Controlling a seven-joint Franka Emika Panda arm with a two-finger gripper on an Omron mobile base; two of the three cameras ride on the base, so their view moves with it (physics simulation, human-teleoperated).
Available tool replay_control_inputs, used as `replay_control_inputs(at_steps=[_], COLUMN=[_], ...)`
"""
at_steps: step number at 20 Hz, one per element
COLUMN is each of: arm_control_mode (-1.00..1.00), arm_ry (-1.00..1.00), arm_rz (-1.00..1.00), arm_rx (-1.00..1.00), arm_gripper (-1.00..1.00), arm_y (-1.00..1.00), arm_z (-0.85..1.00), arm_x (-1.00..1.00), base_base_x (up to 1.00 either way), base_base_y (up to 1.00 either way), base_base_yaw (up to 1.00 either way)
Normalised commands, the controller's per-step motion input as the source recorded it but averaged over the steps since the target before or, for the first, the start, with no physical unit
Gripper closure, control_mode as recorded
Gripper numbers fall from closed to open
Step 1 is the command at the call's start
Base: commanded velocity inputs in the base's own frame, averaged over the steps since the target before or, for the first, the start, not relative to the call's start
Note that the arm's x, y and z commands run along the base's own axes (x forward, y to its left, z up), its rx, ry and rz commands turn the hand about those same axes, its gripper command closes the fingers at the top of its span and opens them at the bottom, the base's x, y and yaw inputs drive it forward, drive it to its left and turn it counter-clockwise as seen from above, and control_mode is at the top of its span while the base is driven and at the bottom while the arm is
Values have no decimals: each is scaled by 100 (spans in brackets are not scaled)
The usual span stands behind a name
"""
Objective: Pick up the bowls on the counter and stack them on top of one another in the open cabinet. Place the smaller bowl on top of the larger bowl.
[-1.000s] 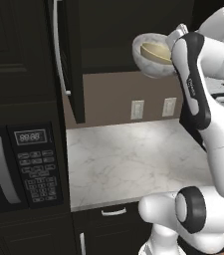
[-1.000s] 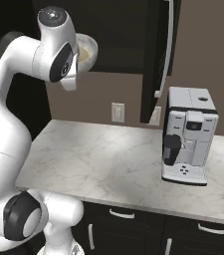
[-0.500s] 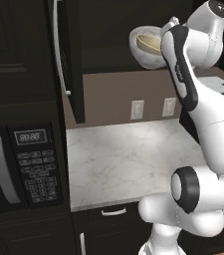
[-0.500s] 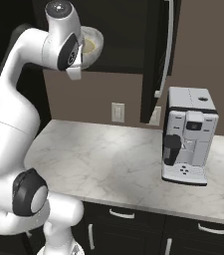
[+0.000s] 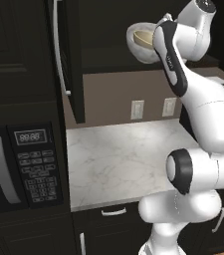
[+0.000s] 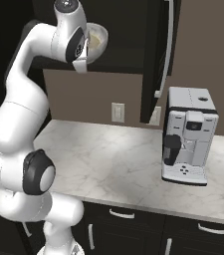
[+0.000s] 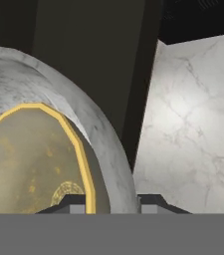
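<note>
The larger bowl (image 5: 135, 44) (image 6: 101, 41) (image 7: 91, 119), whitish-grey and speckled, hangs high above the counter (image 5: 123, 154) (image 6: 108, 154) in front of the open cabinet (image 5: 113, 25). Nested inside it is the smaller bowl (image 5: 144, 37) (image 6: 94, 38) (image 7: 29, 159), yellow-tan. Both are tipped on their side, mouths facing the hand. My gripper (image 7: 112, 201) (image 6: 86, 44) is shut on the rim, one fingertip inside the bowls and one outside the grey wall. In the left base view the forearm covers the hand.
The cabinet door (image 5: 71, 60) (image 6: 156, 50) stands open with its silver bar handle (image 5: 57, 45) (image 6: 169, 45). A coffee machine (image 6: 188, 134) stands on the counter's right part. A microwave (image 5: 19, 164) sits left of the counter. Wall sockets (image 5: 137, 109) are on the brown backsplash.
The arm has lifted the two nested bowls a little higher and carried them closer to the cabinet opening. The grip has not changed.
</note>
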Motion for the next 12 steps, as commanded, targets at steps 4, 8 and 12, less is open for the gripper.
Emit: replay_control_inputs(at_steps=[4,8,12], arm_control_mode=[-100,-100,-100], arm_ry=[0,0,0], arm_rz=[-1,-1,0], arm_rx=[0,0,0], arm_gripper=[100,100,100], arm_y=[-5,-1,0], arm_z=[0,0,0], arm_x=[45,40,38], base_base_x=[0,0,0], base_base_y=[0,0,0], base_base_yaw=[0,0,0])
